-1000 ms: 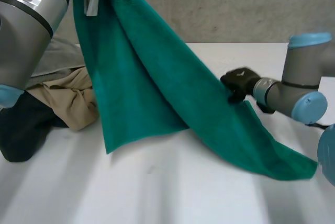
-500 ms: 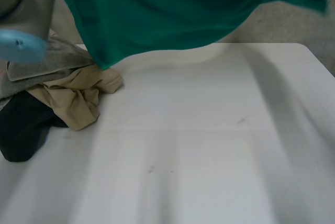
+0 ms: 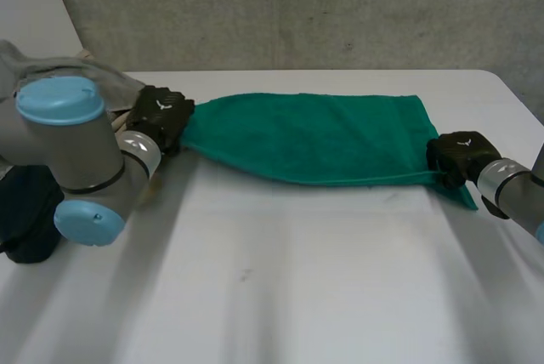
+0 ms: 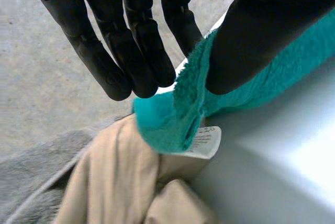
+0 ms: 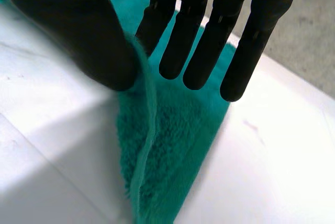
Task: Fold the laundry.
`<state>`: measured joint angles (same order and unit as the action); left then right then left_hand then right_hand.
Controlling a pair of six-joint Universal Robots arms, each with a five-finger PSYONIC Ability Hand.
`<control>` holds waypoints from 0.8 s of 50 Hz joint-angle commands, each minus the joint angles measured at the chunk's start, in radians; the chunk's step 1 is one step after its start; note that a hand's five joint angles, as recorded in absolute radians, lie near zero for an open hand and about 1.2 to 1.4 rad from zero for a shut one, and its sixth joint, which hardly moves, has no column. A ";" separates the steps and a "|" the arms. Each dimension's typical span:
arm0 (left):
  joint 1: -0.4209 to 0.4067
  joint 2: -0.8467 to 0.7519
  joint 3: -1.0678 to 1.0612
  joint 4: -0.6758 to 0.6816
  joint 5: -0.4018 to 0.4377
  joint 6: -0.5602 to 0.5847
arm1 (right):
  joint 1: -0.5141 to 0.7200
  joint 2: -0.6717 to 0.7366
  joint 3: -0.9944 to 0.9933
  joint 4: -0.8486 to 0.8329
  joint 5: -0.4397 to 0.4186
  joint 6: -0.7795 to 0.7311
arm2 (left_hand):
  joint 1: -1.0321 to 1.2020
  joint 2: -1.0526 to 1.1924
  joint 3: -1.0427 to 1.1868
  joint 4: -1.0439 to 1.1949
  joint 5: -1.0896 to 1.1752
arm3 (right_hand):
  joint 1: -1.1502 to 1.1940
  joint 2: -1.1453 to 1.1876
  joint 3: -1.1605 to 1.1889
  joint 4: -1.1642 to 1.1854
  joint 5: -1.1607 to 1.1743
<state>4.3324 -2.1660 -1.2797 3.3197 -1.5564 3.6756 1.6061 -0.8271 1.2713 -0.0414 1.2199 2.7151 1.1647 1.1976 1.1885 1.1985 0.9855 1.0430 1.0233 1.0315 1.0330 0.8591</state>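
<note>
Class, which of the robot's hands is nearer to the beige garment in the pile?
The left hand. It pinches one end of the green towel right beside the beige garment; the right hand pinches the towel's other end, far from that garment.

white table (image 3: 340,296), grey concrete wall (image 3: 340,7)

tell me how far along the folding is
Early. Done: the towel is stretched out between the hands. In hand: the left hand pinches one end and the right hand the other, thumb against fingers. Left: folding it, then the crumpled pile beside the left arm.
</note>
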 commanded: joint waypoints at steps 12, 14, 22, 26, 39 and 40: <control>0.036 0.032 0.003 -0.032 -0.001 -0.029 | -0.037 0.033 -0.122 0.251 0.029 0.029 | 0.232 0.199 0.208 0.198 0.236 | 0.353 0.373 0.365 0.363 0.363; 0.036 0.041 -0.001 -0.055 -0.001 -0.034 | -0.043 0.011 -0.115 0.277 0.018 0.014 | 0.232 0.199 0.208 0.198 0.236 | 0.353 0.373 0.365 0.363 0.363; 0.021 0.123 -0.090 -0.311 0.013 -0.028 | -0.138 -0.170 0.014 0.642 0.021 -0.453 | 0.232 0.199 0.208 0.198 0.236 | 0.353 0.373 0.365 0.363 0.363; 0.010 0.153 -0.148 -0.477 0.035 0.026 | -0.211 -0.234 0.083 0.896 0.094 -0.778 | 0.232 0.199 0.208 0.198 0.236 | 0.353 0.373 0.365 0.363 0.363; -0.033 0.037 -0.031 -0.602 -0.002 0.127 | -0.190 -0.228 0.046 0.697 0.078 -0.704 | 0.232 0.199 0.208 0.198 0.236 | 0.353 0.373 0.365 0.363 0.363; -0.036 0.020 0.000 -0.589 -0.016 0.123 | -0.183 -0.218 0.039 0.668 0.072 -0.686 | 0.232 0.199 0.208 0.198 0.236 | 0.353 0.373 0.365 0.363 0.363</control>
<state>4.3101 -2.0511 -1.4178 2.6458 -1.5165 3.8091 1.3838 -1.0846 1.3573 0.8068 1.3497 1.9222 1.1647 1.1976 1.1885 1.1985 0.9855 1.1300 1.1783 1.1862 1.1945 0.9973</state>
